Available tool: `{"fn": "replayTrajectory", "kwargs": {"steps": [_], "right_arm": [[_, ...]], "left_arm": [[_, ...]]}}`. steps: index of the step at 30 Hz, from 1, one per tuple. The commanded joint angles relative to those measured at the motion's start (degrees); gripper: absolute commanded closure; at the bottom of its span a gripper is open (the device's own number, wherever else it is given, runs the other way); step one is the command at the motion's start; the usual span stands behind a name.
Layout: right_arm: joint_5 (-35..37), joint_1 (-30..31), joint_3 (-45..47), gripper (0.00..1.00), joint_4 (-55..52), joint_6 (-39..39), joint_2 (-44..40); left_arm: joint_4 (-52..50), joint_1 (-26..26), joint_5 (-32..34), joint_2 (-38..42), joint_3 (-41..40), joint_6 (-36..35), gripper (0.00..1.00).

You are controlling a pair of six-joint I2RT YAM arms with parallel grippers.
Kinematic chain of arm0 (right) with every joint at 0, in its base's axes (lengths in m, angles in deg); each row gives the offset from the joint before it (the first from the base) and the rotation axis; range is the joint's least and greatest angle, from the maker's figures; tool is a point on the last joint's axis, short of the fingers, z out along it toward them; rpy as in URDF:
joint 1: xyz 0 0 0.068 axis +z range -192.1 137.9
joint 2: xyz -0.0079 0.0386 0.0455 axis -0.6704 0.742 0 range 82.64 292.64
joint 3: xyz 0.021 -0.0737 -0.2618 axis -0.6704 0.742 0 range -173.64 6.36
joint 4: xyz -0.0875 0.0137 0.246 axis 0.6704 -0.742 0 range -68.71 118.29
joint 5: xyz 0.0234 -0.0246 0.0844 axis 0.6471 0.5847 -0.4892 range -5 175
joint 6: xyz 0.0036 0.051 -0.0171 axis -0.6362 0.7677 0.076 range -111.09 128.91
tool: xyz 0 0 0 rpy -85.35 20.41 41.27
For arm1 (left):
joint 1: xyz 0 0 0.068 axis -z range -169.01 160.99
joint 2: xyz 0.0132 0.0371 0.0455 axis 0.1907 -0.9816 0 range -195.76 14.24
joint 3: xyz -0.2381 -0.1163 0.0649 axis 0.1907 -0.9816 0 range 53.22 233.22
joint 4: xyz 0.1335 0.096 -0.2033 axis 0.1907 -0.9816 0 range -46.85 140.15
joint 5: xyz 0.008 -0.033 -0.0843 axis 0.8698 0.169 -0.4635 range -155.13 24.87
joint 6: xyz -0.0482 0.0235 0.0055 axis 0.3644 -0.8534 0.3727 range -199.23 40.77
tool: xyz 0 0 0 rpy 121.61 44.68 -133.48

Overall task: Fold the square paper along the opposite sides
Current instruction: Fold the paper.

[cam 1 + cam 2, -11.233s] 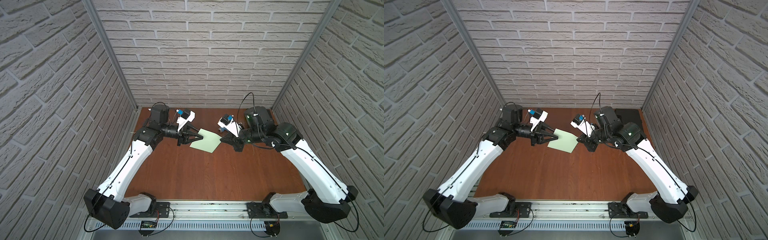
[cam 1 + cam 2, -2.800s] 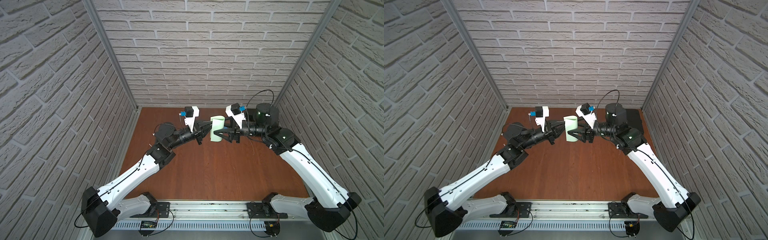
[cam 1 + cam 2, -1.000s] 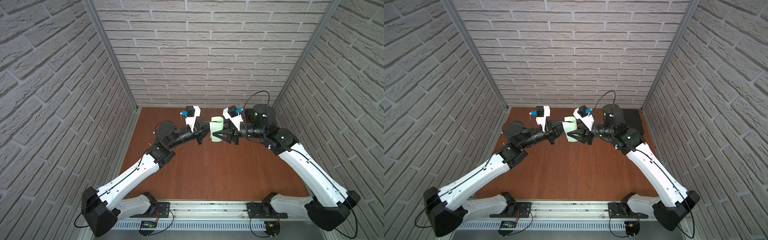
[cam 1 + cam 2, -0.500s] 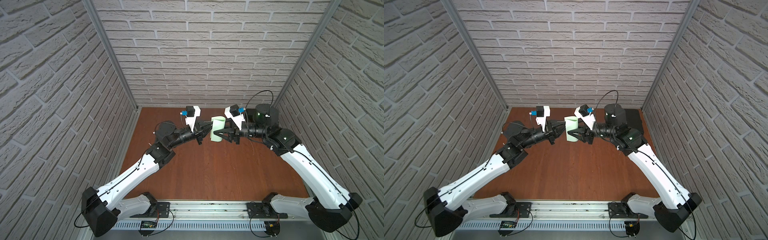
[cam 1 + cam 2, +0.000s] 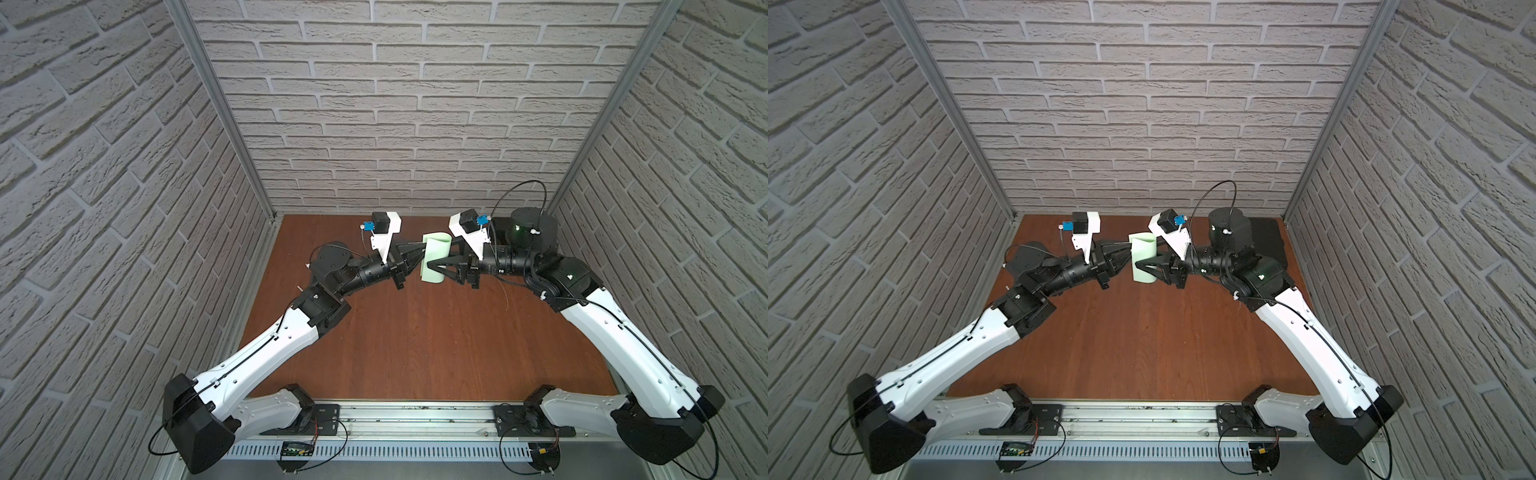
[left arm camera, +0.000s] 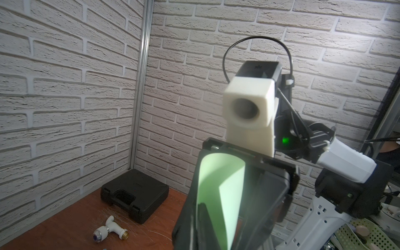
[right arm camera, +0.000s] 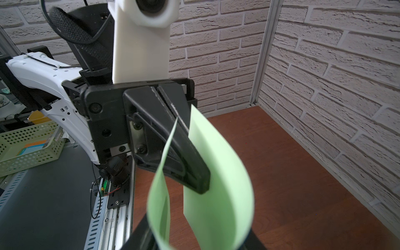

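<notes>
Right end effector (image 5: 432,259) nearer square paper (image 5: 434,257) now

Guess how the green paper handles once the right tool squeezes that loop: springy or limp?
Probably springy: the square paper bows in a smooth loop with no crease showing. Likely very light, since the left tool carries it by pinched edges alone. Thin and flexible, it may slide or buckle sideways between the right tool's jaws.

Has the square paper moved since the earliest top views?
Yes. The square paper then was held flat above the table; it now hangs curled between the left gripper and right gripper, shifted toward the back wall.
</notes>
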Motion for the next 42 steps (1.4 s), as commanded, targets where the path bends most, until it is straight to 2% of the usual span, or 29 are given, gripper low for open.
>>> {"fn": "replayTrajectory", "kwargs": {"steps": [1,42], "right_arm": [[-1.43,0.64,-1.56,0.56,2.12,0.34,0.27],[-0.85,1.48,-1.81,0.69,0.24,-1.14,0.39]], "left_arm": [[2.34,0.35,-1.05,-0.42,1.09,-0.46,1.0],[-0.94,0.4,-0.97,0.54,2.74,-2.96,1.0]]}}
